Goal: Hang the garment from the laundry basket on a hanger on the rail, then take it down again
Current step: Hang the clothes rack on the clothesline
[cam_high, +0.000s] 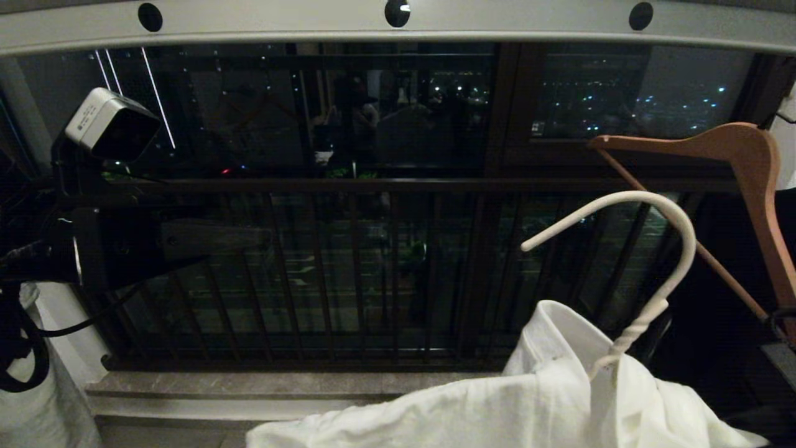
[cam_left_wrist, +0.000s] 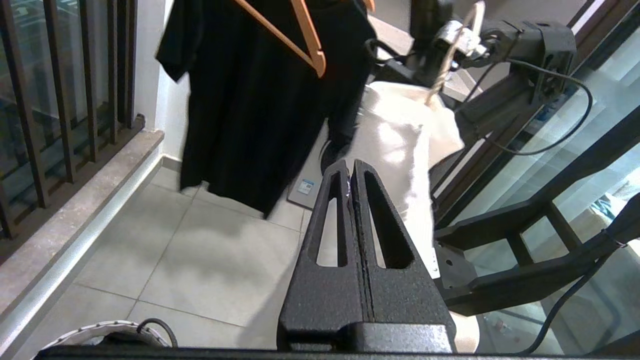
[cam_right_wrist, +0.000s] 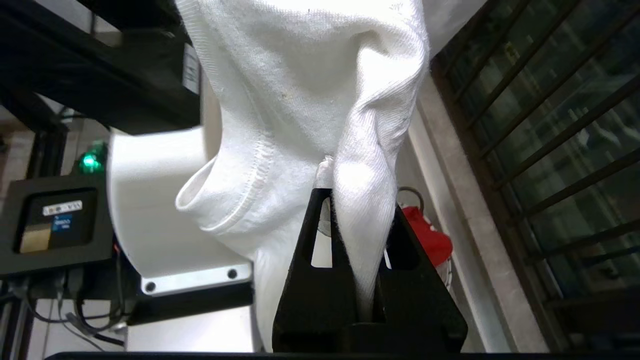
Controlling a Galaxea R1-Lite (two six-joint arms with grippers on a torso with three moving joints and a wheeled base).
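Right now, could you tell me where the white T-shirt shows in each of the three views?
Head view: T-shirt at bottom right, draped on the white hanger.
Left wrist view: T-shirt in the upper middle, beyond the shut left gripper.
Right wrist view: T-shirt fills the top centre, a fold pinched in the right gripper.
Shared landmark: the dark balcony bars.

No lettering is showing legibly in any view. Small stickers on a black box [cam_right_wrist: 55,220] are appearing, too fine to read.
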